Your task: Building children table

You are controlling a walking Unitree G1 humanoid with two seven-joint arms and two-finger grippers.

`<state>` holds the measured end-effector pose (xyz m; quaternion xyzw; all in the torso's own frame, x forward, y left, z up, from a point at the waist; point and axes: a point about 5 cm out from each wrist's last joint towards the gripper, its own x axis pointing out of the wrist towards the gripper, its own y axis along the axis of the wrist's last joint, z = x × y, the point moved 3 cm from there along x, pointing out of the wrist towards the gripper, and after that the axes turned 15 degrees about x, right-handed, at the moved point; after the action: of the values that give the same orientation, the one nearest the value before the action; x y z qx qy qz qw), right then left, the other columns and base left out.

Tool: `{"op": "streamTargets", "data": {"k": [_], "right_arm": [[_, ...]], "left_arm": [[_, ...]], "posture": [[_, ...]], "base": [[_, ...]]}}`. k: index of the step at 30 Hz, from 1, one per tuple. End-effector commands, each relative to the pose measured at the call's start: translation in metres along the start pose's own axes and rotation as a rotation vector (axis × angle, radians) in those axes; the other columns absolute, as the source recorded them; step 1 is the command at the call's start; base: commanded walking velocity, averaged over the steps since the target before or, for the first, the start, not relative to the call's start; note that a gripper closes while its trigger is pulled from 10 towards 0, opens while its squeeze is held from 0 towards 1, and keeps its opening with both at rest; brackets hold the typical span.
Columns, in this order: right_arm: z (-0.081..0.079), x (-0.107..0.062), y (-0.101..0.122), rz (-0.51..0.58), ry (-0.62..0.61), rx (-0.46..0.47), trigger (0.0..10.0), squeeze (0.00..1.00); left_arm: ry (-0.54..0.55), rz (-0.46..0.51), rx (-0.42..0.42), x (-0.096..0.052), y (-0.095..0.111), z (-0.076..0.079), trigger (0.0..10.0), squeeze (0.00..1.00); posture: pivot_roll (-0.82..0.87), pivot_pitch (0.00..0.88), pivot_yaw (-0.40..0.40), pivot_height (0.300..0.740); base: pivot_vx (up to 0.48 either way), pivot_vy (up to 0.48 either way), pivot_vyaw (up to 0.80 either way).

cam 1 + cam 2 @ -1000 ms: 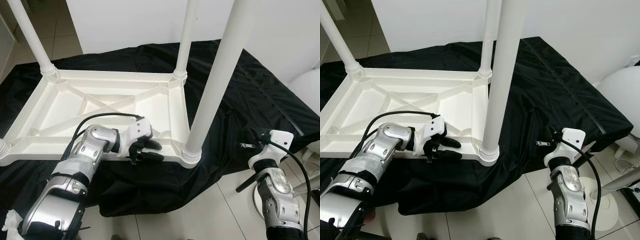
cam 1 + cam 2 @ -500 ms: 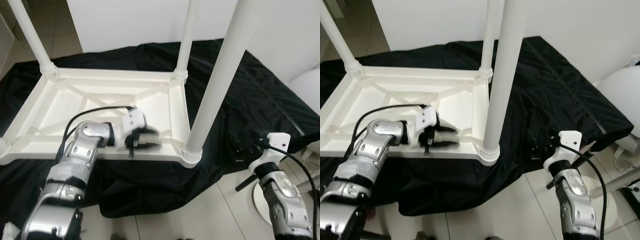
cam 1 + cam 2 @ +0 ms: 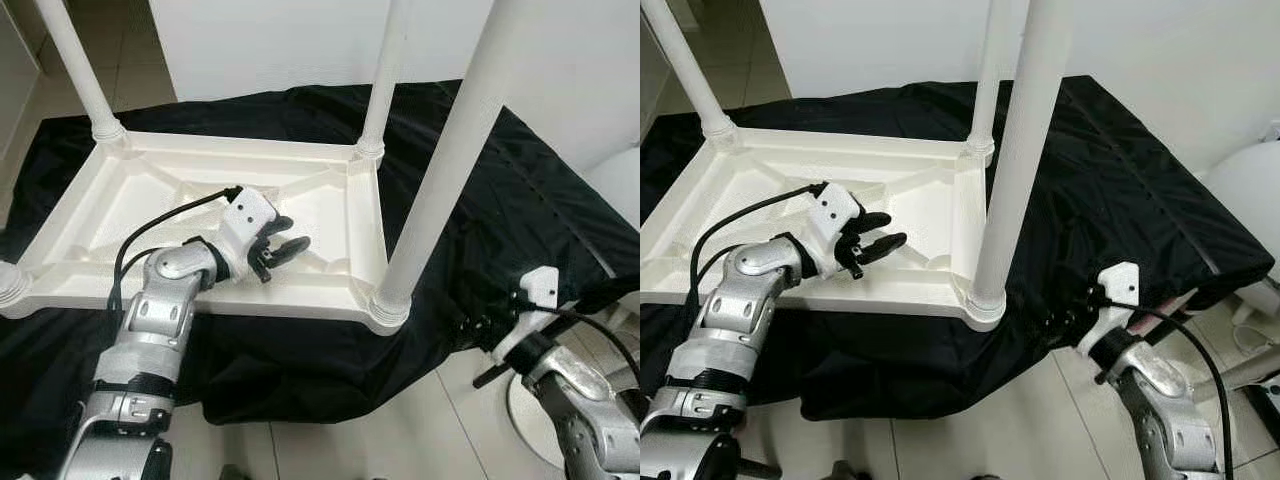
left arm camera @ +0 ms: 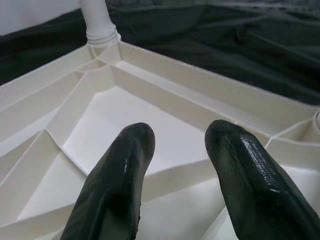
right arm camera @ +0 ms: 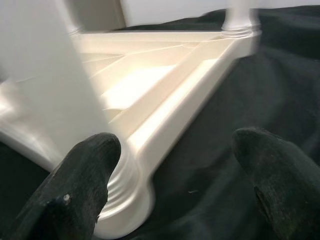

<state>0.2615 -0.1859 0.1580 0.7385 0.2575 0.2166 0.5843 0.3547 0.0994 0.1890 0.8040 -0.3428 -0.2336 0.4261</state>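
The white children's table lies upside down on a black cloth, its ribbed underside facing up. Four white legs stand up from its corners: the near right leg, the far right leg, the far left leg and the near left leg, mostly out of view. My left gripper hovers open just above the underside, inside the near rim, with nothing between its fingers. My right gripper is open low over the cloth, to the right of the near right leg's base and pointing at it.
The black cloth covers a raised table top under and around the children's table. Pale tiles lie in front of it and a white wall stands behind. A white rounded object and a round base stand at the right.
My left gripper has risen from the table's near rim and moved inward over the underside. My right gripper has swung left toward the near right leg's base.
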Motion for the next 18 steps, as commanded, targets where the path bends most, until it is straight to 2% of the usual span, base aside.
{"op": "streamTargets", "data": {"k": [1,7,12,13,14,15,16,18], "right_arm": [[-0.014,0.003,-0.002,-0.04,0.098,-0.015,10.0,0.0],[-0.02,0.006,-0.005,-0.078,0.152,-0.014,10.0,0.0],[-0.019,0.018,-0.007,-0.082,0.154,-0.047,10.0,0.0],[-0.013,0.029,-0.006,-0.049,0.102,-0.07,10.0,0.0],[-0.013,0.029,-0.006,-0.049,0.102,-0.07,10.0,0.0],[-0.007,0.042,-0.006,-0.02,0.052,-0.069,10.0,0.0],[-0.007,0.042,-0.006,-0.02,0.052,-0.069,10.0,0.0],[-0.002,0.057,-0.004,0.017,-0.004,-0.084,10.0,0.0]], "left_arm": [[-0.002,-0.004,-0.024,0.001,0.0,0.006,10.0,0.0],[0.028,-0.024,-0.02,0.001,0.0,0.008,10.0,0.0],[0.047,-0.036,-0.02,0.003,0.002,0.009,10.0,0.0],[0.044,-0.031,-0.031,0.004,0.003,0.012,10.0,0.0],[0.044,-0.031,-0.031,0.004,0.003,0.012,10.0,0.0],[0.033,-0.034,-0.056,0.005,0.004,0.017,10.0,0.0],[0.033,-0.034,-0.056,0.005,0.004,0.017,10.0,0.0],[0.012,-0.035,-0.1,0.006,0.004,0.027,10.0,0.0]], "posture": [[-0.03,0.036,-0.012,0.74],[-0.03,0.027,-0.01,0.74],[-0.04,0.019,-0.009,0.74],[-0.03,0.017,-0.012,0.74],[-0.03,0.017,-0.012,0.74],[-0.03,0.017,-0.012,0.74],[-0.03,0.017,-0.012,0.74],[-0.03,0.014,-0.016,0.74]], "base": [[0.0,0.0,0.0],[0.0,0.0,0.0],[0.0,0.0,0.0],[0.0,0.0,0.0],[0.0,0.0,0.0],[0.0,0.0,0.0],[0.0,0.0,0.0],[0.0,0.0,0.0]]}}
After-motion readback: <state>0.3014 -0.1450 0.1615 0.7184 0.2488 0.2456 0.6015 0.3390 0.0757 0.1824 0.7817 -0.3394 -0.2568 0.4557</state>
